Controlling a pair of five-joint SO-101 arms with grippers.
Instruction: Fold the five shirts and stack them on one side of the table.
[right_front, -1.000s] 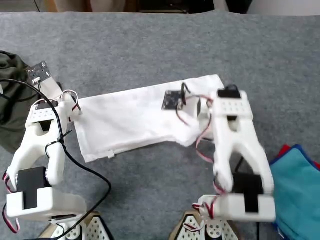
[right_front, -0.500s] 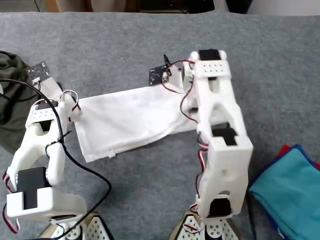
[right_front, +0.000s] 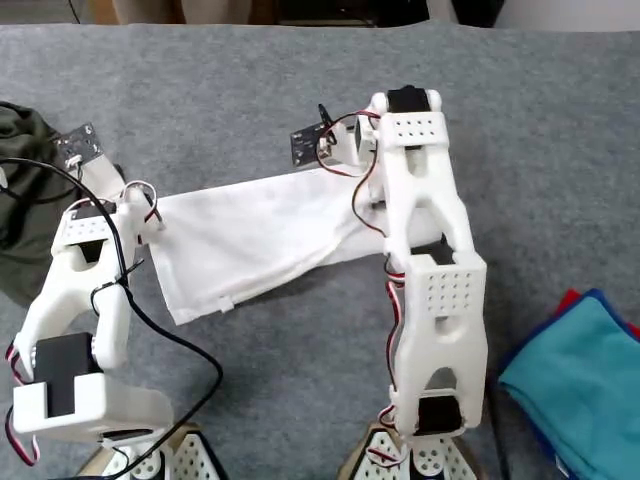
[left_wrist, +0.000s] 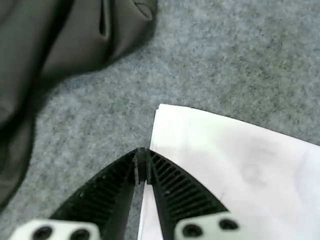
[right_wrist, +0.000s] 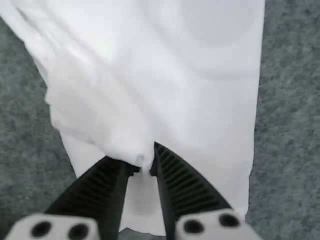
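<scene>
White cloth shirt (right_front: 250, 240) lies as a long flat band across the middle of the grey felt-covered table (right_front: 250, 90), slanting from beside the left arm (right_front: 80, 290) up toward the far end of the right arm (right_front: 425, 250). left gripper (left_wrist: 143, 167) is pinched closed on the shirt's left edge just below the corner, fabric running between the ribbed black fingers (left_wrist: 172, 192), that end down at table level. right gripper (right_wrist: 145, 165) is clamped on a bunched fold of the same shirt, a wrinkled wad caught at the tips, the rest of the cloth spreading smooth beyond. From above, the right arm stretches over the shirt's right end and covers it, can't tell how that end lies. Crumpled dark olive garment (right_front: 20, 200) at the table's left edge, near the held corner but apart from it. Folded teal cloth (right_front: 580, 380) with blue and red edges showing under it at the right edge, well apart from the shirt
</scene>
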